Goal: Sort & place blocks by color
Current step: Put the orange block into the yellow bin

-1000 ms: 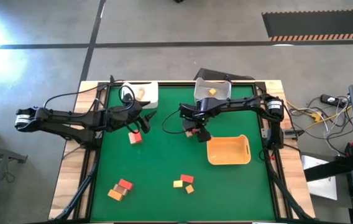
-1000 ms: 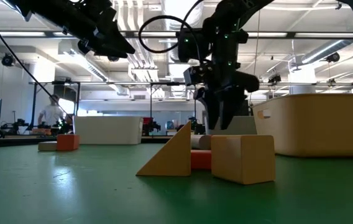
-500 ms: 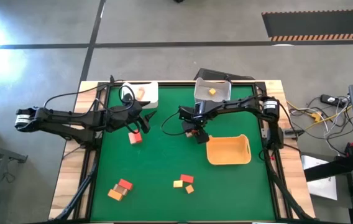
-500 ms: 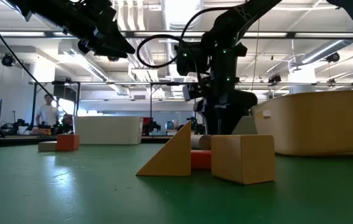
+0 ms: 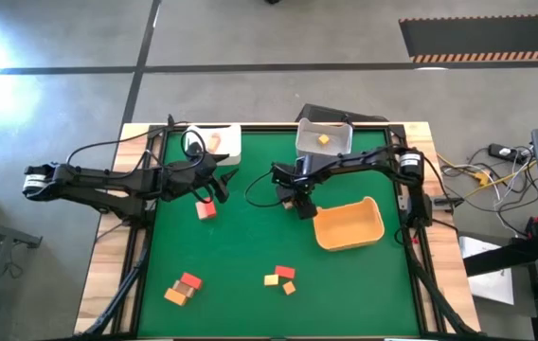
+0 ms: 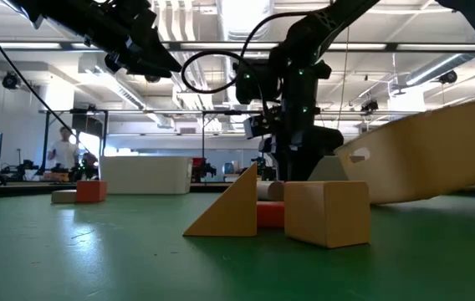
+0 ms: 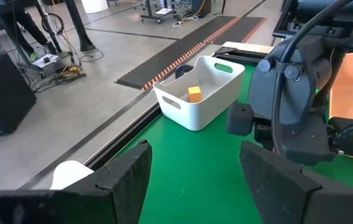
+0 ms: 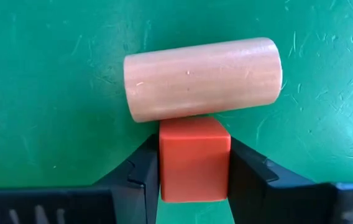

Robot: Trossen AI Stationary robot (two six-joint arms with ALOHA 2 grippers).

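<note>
- The right hand (image 8: 194,180) is pressing down at the middle of the green worktop (image 5: 250,256), its two dark fingers (image 8: 140,171) closing on either side of a red cube (image 8: 194,158) and gripping it.
- A tan cylinder block (image 8: 202,78) is lying on the worktop just past the fingertips, touching the far face of the red cube.
- Seen from above, the right hand (image 5: 299,201) is sitting just beside the far left corner of the orange tray (image 5: 349,225), which is lying skewed; from table height the tray (image 6: 438,159) is showing tilted, one end lifted.
- A white bin (image 5: 324,139) holding a yellow-orange block (image 5: 323,139) is standing beyond the right hand at the worktop's far edge.
- The left hand (image 5: 220,182) is hovering above the worktop with its fingers (image 7: 127,174) spread apart and nothing between them; a red block (image 5: 206,209) is lying just below it, and a second white bin (image 5: 214,141) with a tan block (image 5: 216,141) is standing behind it.
- Nearer the front edge, well apart from both hands, two small clusters of blocks are lying: a red and orange group (image 5: 183,287) and a red and yellow-orange group (image 5: 280,278).
- At table height an orange wedge (image 6: 231,209) and a tan cube (image 6: 328,213) are sitting close to the camera.
</note>
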